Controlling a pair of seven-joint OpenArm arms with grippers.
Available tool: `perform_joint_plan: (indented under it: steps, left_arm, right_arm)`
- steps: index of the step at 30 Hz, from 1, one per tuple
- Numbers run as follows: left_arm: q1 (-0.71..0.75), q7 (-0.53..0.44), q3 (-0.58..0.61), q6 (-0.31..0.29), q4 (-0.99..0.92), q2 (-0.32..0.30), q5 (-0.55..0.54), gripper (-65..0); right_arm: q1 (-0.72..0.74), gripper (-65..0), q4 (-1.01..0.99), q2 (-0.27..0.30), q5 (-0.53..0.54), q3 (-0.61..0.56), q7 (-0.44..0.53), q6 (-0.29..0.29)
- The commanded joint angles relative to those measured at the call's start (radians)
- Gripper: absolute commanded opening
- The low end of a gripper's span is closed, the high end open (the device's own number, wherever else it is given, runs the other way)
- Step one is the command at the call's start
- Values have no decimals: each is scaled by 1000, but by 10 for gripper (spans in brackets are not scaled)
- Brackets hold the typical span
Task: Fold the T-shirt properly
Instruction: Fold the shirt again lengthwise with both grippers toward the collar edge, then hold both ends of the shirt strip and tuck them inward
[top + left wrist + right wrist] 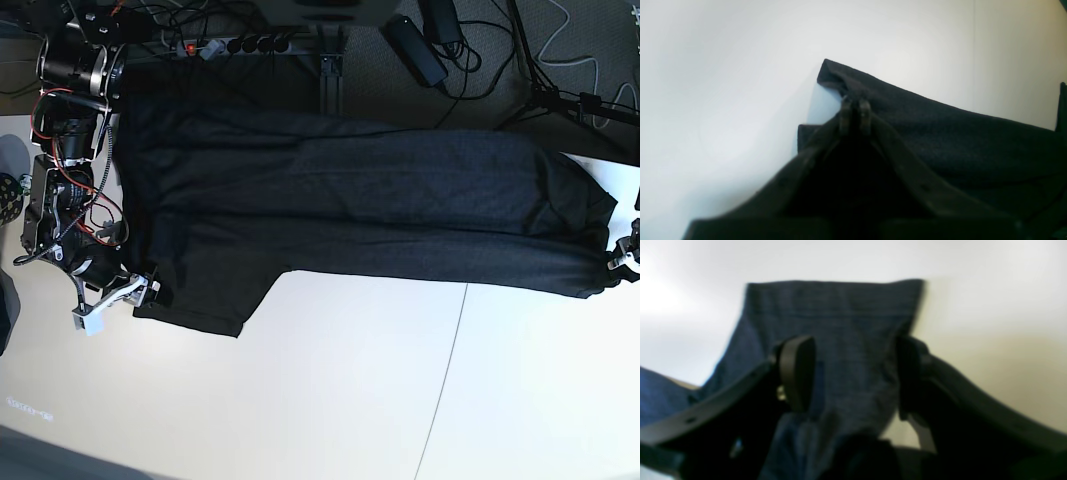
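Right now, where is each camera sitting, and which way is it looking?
Left wrist: behind the left gripper, shut on a corner of the black knit T-shirt above the white table.
Right wrist: behind the open right gripper, facing a sleeve.
Base: overhead, looking down; right arm shows.
All share the T-shirt.

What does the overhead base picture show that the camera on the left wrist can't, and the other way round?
Only the base view shows the whole T-shirt spread across the table, one sleeve sticking out near the right pincer, plus cables and a power strip at the table's far edge.

Only the left wrist view shows the left pincer up close, its tips shut on a raised fold at the cloth's corner, with white table beneath.

Both show the same dark T-shirt, the white table, and the left pincer at the cloth's edge.
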Motion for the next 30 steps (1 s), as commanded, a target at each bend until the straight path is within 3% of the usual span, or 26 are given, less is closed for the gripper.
perform_joint_plan:
  steps: [1, 5, 7, 9, 10, 16, 19, 22, 26, 30]
  left_arm:
    - [-19, -14, -7, -23, 14, -31, -22, -650]
    - [-19, -14, -7, -23, 14, -31, -24, -650]
    - [-19, -14, -7, -23, 14, -31, -24, -650]
    - [-19, -14, -7, -23, 14, -31, -24, -650]
    - [-19, -14, -7, -23, 14, -31, -24, -650]
    - [-19, -14, -7, -23, 14, -47, -70, -650]
    - [-19, -2, -7, -23, 14, -71, -126, -650]
    - [-19, 80, -7, -23, 14, -92, -208, -650]
    - [-19, 165, -7, -23, 14, -103, -283, -650]
    - [-19, 174, -7, -23, 14, -105, -286, -650]
  right_arm:
    - [15, -268, 7, -5, -5, 1, -20, 60]
    - [15, -287, 7, -40, -61, 1, -20, 60]
    - [15, -395, 7, -43, -71, 1, -19, 60]
    - [16, -587, 8, -40, -71, 2, -12, 60]
    - [16, -650, 8, -38, -71, 2, -1, 60]
    - [13, -650, 101, -34, -44, 2, 34, 71]
    - [7, -650, 230, -34, 35, 2, -37, 77]
    - [6, -650, 349, -18, 108, -2, -129, 77]
    - [-37, -650, 435, 23, 198, -5, -145, 77]
    - [-129, -650, 544, 43, 291, -5, -199, 81]
